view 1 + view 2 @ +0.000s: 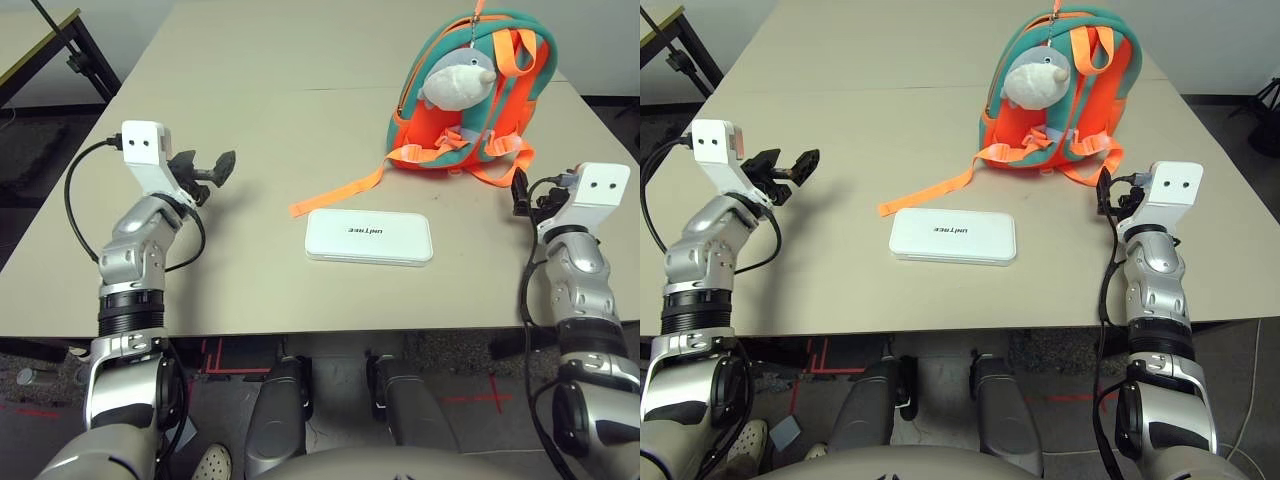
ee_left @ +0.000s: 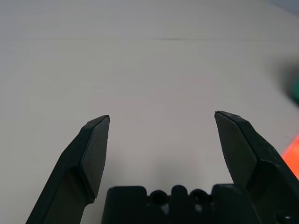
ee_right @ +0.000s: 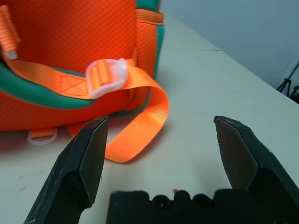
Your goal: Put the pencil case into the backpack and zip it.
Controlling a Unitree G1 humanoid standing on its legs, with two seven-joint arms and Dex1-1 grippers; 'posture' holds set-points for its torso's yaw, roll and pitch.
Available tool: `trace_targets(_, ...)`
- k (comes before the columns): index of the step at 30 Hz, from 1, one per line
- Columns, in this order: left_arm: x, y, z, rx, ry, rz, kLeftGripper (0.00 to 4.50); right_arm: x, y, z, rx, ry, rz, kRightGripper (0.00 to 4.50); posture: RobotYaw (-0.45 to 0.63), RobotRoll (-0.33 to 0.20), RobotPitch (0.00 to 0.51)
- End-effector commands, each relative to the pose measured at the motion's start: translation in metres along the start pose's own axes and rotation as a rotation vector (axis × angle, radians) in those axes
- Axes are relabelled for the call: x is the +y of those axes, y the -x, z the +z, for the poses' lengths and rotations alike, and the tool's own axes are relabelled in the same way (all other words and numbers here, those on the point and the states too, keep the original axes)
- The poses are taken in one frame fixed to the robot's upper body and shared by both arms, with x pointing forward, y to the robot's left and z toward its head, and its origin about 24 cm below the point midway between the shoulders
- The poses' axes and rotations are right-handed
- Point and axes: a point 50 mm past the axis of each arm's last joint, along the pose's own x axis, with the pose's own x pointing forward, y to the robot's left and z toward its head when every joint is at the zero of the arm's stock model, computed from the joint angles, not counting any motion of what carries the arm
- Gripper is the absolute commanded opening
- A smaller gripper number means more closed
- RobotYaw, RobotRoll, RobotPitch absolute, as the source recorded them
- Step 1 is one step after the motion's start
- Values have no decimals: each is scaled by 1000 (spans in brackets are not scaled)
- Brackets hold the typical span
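The white pencil case lies flat near the table's front edge, between my two arms. Behind it to the right sits the orange backpack with teal trim, a grey plush toy hanging on its front and one long orange strap trailing toward the case. My left gripper hovers open at the left, well clear of the case; only bare table lies between its fingers. My right gripper is open at the right, just in front of the backpack's lower right corner, facing a looped strap and white buckle.
The beige table extends far back behind the backpack, with a seam across it. A second table with a black frame stands at the far left. Floor shows past the right edge.
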Motion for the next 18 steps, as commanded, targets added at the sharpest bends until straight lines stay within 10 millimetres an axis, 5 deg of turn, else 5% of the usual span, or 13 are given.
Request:
trace_targets(1,-13,3,6,83,77,-113,4500,2,2,-7,36,13,21,4463,8,0,155)
trace_targets(18,-53,0,-23,412,589,-401,4500,10,9,-4,101,196,207,4463,-33,0,132)
